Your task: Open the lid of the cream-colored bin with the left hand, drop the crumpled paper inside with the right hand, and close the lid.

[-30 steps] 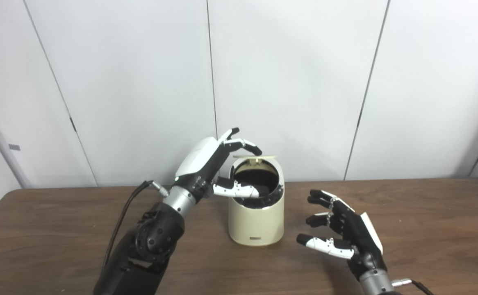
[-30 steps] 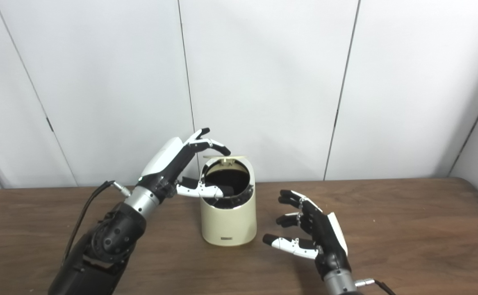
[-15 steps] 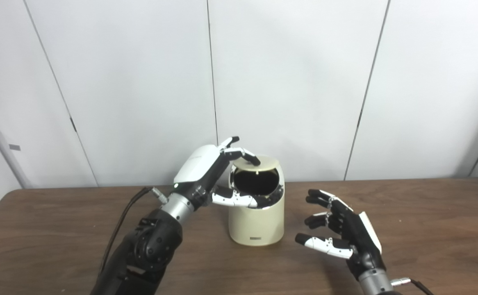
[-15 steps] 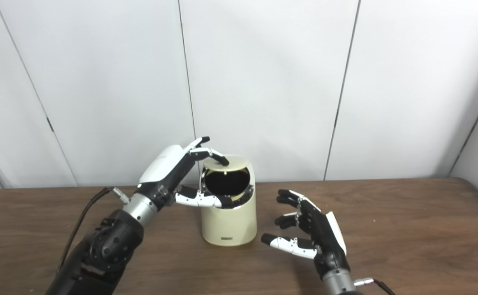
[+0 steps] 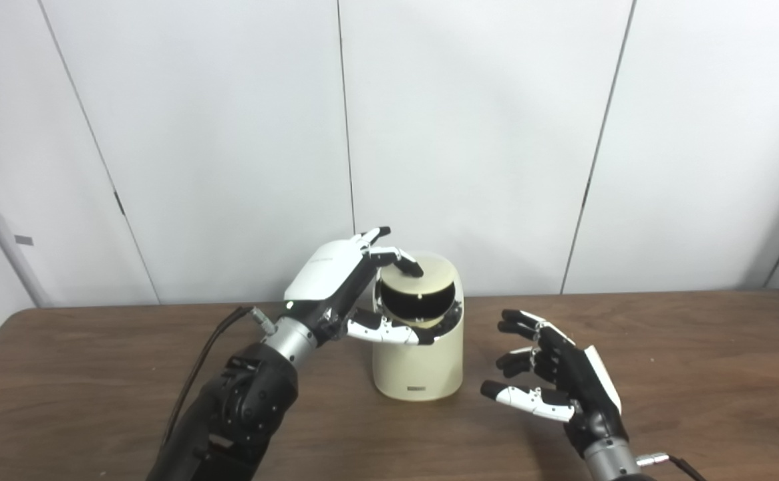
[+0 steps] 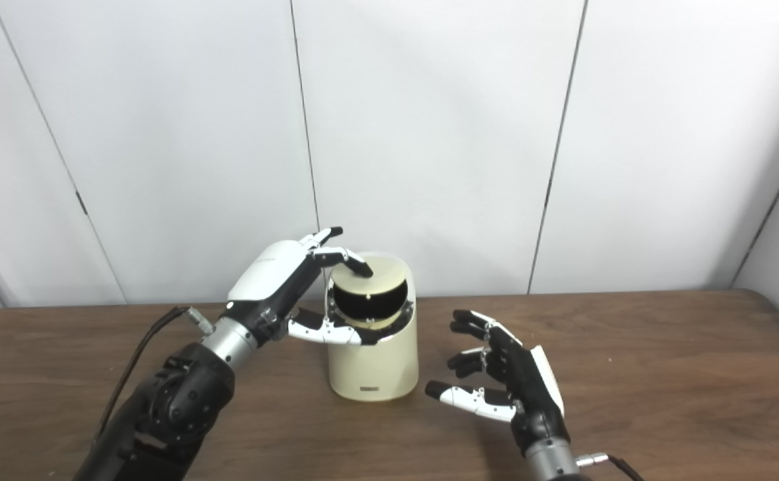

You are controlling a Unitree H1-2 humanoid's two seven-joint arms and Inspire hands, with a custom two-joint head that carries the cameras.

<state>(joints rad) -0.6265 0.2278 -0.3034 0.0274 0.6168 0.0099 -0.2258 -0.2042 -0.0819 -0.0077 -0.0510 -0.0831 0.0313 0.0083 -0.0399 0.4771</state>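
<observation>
Cream-colored bin (image 5: 418,357) upright mid-table on the wooden table (image 5: 697,361), lid (image 5: 429,275) tilted, partly down, dark crescent of opening showing under it. Left hand (image 5: 346,284) at bin's left rim, fingers (image 5: 408,264) resting on lid top near its left edge, thumb across the front lip of the opening; not gripping anything, fingers spread and curled, touching only. Right hand (image 6: 506,377) low, just right of bin, open and empty, fingers apart. No crumpled paper visible anywhere (bin interior too dark to tell; likely inside).

Step judged: closing the lid, near the end. To do well: press down on lid top with fingertips, pull thumb clear of the front lip first or lid pinches it; push straight down, not sideways, bin light-looking and could tip or slide toward the right hand. Keep right hand off the bin wall.

Left eye view: small label at bin's base front clearer. Right eye view: less gap between bin and right hand, more bare table right of bin.
</observation>
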